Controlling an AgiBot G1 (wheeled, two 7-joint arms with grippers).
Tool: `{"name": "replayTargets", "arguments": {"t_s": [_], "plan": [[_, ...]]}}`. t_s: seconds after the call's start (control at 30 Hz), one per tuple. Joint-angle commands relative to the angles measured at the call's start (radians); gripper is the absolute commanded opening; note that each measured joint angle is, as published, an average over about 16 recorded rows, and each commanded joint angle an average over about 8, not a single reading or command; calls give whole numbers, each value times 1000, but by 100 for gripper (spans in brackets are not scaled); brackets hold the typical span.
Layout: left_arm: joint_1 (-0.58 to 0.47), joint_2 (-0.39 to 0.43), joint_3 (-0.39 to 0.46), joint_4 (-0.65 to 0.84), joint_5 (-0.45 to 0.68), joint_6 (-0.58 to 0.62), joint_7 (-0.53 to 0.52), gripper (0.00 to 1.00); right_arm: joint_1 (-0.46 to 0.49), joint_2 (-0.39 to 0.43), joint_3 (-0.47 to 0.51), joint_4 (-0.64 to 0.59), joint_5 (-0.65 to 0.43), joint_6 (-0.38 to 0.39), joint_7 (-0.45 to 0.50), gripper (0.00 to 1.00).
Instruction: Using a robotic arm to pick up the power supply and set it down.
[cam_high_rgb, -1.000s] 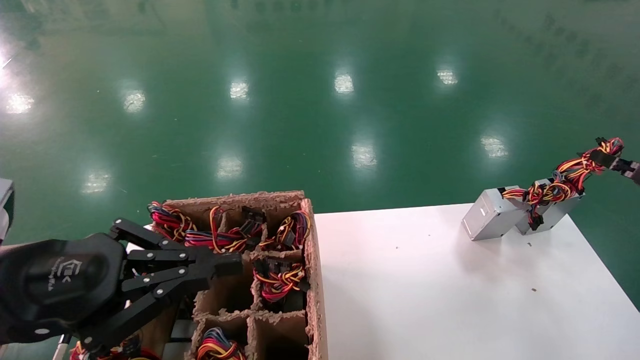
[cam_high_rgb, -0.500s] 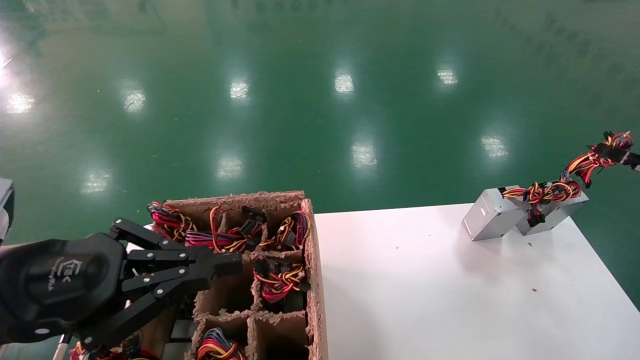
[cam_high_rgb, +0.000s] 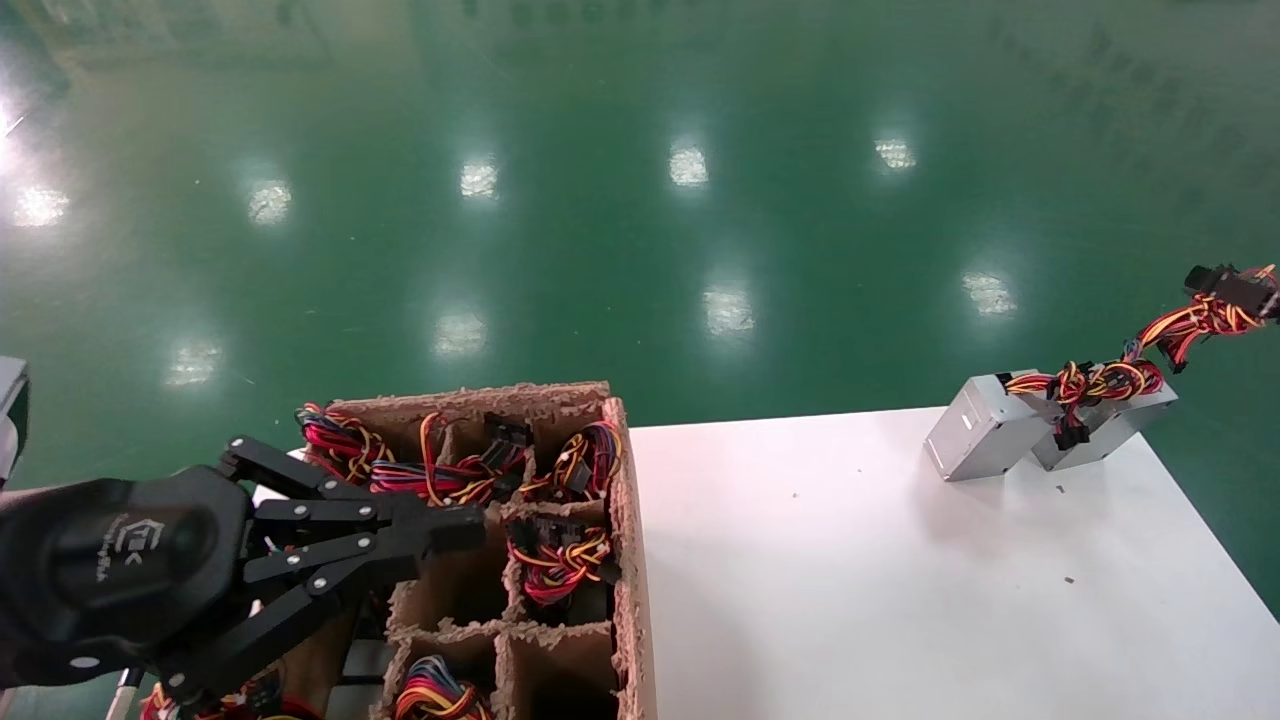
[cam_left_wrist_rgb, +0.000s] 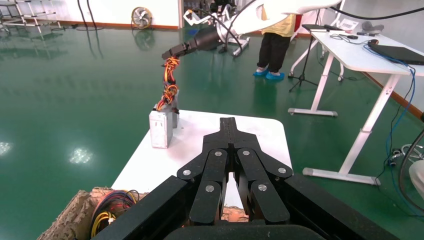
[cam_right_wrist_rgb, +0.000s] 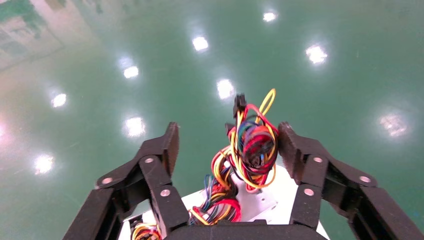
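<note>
Nearest the body, at the lower left of the head view, the left tool (cam_high_rgb: 455, 528) hangs over a cardboard tray (cam_high_rgb: 625, 520). Its black fingers (cam_left_wrist_rgb: 215, 165) are pressed together, tips meeting, with nothing between them.

- The tray is split into cells by ragged pulp walls. Several cells hold coloured wire bundles (cam_high_rgb: 560, 560) with black plugs. What lies under the wires is mostly hidden.
- The tray's right wall sits against the left edge of a white worktop (cam_high_rgb: 850, 600), which shows a few dark specks.
- At the worktop's far right corner stands the power supply (cam_high_rgb: 985, 430), a plain grey metal box set upright. It stands beside a second grey box (cam_high_rgb: 1100, 425), and the two touch.
- A wire bundle (cam_high_rgb: 1100, 380) of red, yellow and orange strands runs from the top of the power supply across the second box. It then rises off the worktop toward the right edge of the view. One black plug (cam_high_rgb: 1068, 435) hangs between the boxes.
- The right tool (cam_right_wrist_rgb: 228, 135) is out past that corner, over the green floor (cam_high_rgb: 600, 200). Its fingers are spread, and the raised end of the bundle stands between them. The bundle lies close against one finger (cam_right_wrist_rgb: 295, 150) and clear of the other.
- In the left wrist view, the white-shelled right arm (cam_left_wrist_rgb: 270, 10) reaches in from above and beyond the worktop.
</note>
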Motion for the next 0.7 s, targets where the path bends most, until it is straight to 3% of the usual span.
{"name": "replayTargets", "arguments": {"t_s": [0.03,0.3,0.57,0.7], "plan": [[0,0,0,0,0,0,0,0,12,2,-1,-11,1,-6,-12,100],[0,0,0,0,0,0,0,0,87,14,4,-116,33,-52,-117,100],[0,0,0,0,0,0,0,0,200,5,5,-251,77,-156,-310,100],[0,0,0,0,0,0,0,0,209,6,12,-258,95,-192,-361,100]]}}
